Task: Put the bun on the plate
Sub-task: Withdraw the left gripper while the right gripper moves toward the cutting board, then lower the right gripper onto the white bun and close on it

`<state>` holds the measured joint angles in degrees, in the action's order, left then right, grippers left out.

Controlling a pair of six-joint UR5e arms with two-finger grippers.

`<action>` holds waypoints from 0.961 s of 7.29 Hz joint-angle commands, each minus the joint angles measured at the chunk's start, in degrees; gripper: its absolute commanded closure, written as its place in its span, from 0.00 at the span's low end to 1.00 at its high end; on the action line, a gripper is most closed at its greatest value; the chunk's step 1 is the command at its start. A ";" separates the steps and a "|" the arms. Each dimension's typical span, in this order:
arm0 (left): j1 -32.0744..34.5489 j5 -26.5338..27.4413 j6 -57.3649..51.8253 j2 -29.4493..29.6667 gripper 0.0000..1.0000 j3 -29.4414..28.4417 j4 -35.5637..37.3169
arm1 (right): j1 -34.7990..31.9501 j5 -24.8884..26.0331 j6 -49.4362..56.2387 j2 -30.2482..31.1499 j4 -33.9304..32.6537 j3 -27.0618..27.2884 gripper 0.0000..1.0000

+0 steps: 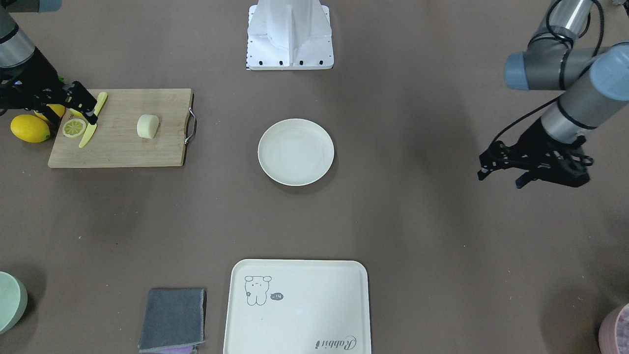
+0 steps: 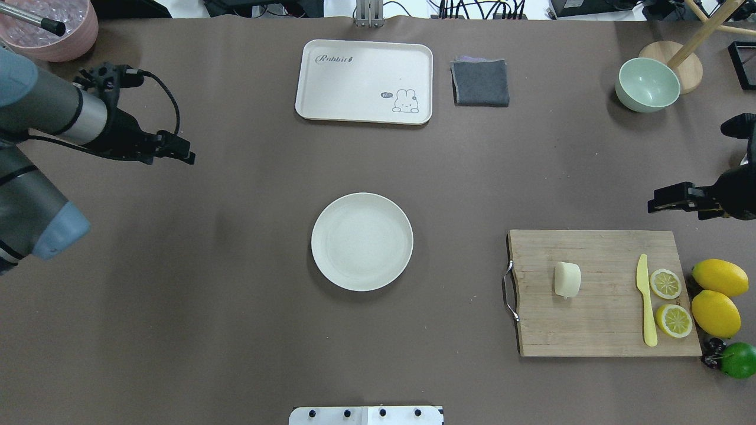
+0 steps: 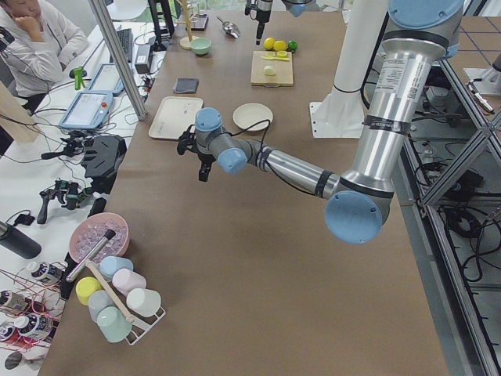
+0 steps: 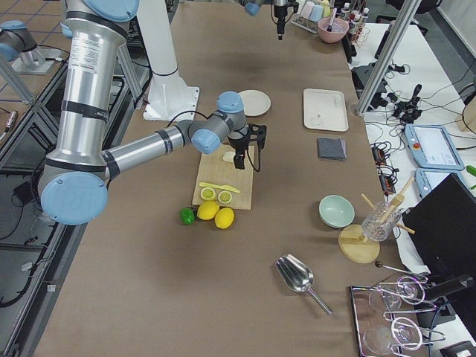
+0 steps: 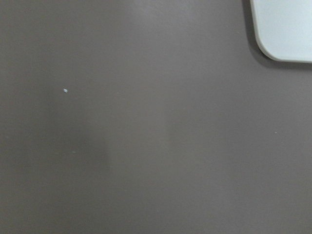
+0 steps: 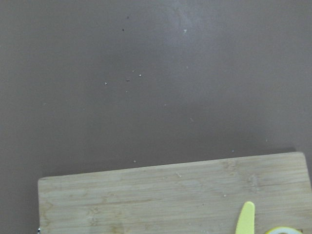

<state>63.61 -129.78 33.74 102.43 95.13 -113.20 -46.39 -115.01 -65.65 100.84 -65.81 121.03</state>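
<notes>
The bun [image 2: 567, 279], a small pale cream lump, lies on the wooden cutting board [image 2: 590, 330], also seen in the front view as bun [image 1: 148, 126]. The round off-white plate [image 2: 362, 241] sits bare at mid-table, apart from the board. My right gripper [image 2: 655, 203] hovers just beyond the board's far edge, to the right of the bun, open and holding nothing. My left gripper [image 1: 501, 177] hangs open over bare table well to the left of the plate. Neither wrist view shows the bun or the plate.
On the board lie a yellow knife [image 2: 646, 301] and two lemon slices [image 2: 665, 283]; whole lemons [image 2: 719, 277] and a lime [image 2: 739, 359] sit beside it. A cream tray [image 2: 364, 81], grey cloth [image 2: 480, 82], green bowl [image 2: 647, 84] and pink bowl [image 2: 56, 29] line the far side.
</notes>
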 commanded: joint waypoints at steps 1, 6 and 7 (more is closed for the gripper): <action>12.70 -4.14 -24.91 -3.36 0.02 -0.03 12.76 | 6.47 4.09 -3.96 0.06 -0.11 1.31 0.00; 16.46 -4.78 -36.29 -10.50 0.02 -1.62 15.30 | 13.85 10.58 -10.97 -11.27 -6.27 -6.32 0.01; 16.46 -4.78 -36.03 -10.93 0.02 -1.62 15.29 | 15.44 11.64 -11.17 -11.19 -6.18 -6.42 0.01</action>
<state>79.98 -134.61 -2.40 92.17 93.60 -97.46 -32.91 -104.94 -75.53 90.62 -71.84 115.75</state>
